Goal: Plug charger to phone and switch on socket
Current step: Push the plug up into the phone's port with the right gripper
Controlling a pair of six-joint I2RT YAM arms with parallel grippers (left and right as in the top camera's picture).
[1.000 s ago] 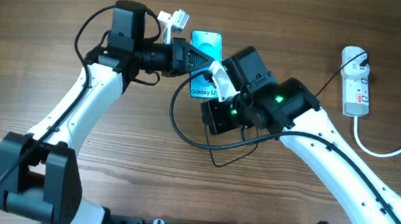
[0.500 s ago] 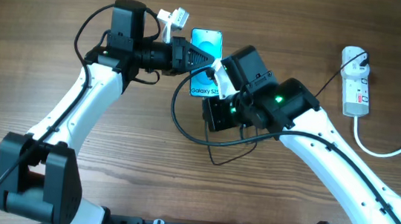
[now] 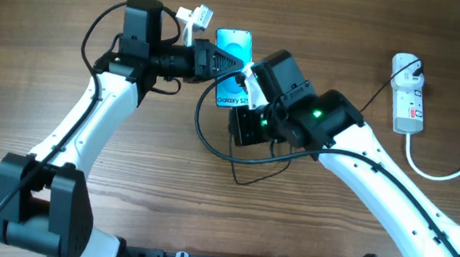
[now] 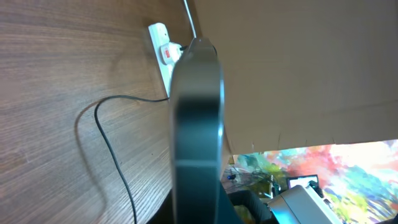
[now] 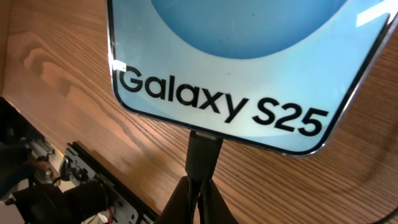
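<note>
The phone (image 3: 231, 67) has a cyan screen reading "Galaxy S25" and is lifted off the table. My left gripper (image 3: 212, 62) is shut on its left side. In the left wrist view the phone (image 4: 196, 118) shows edge-on between the jaws (image 4: 196, 210). My right gripper (image 3: 246, 106) is shut on the charger's plug tip (image 5: 203, 153), which meets the bottom edge of the phone (image 5: 236, 56); its depth in the port cannot be told. The fingers (image 5: 199, 198) pinch the thin black cable (image 3: 248, 163). The white socket (image 3: 408, 96) lies far right with the charger's dark plug (image 3: 413, 77) in it.
The socket's thick white cord (image 3: 457, 165) curves off to the table's right edge. The black cable loops above the wood below my right arm and runs to the socket (image 4: 163, 51). A white connector (image 3: 195, 18) sticks out near my left wrist.
My left gripper has carried the phone slightly up and to the left. My right gripper followed with the plug tip at the phone's bottom edge.
</note>
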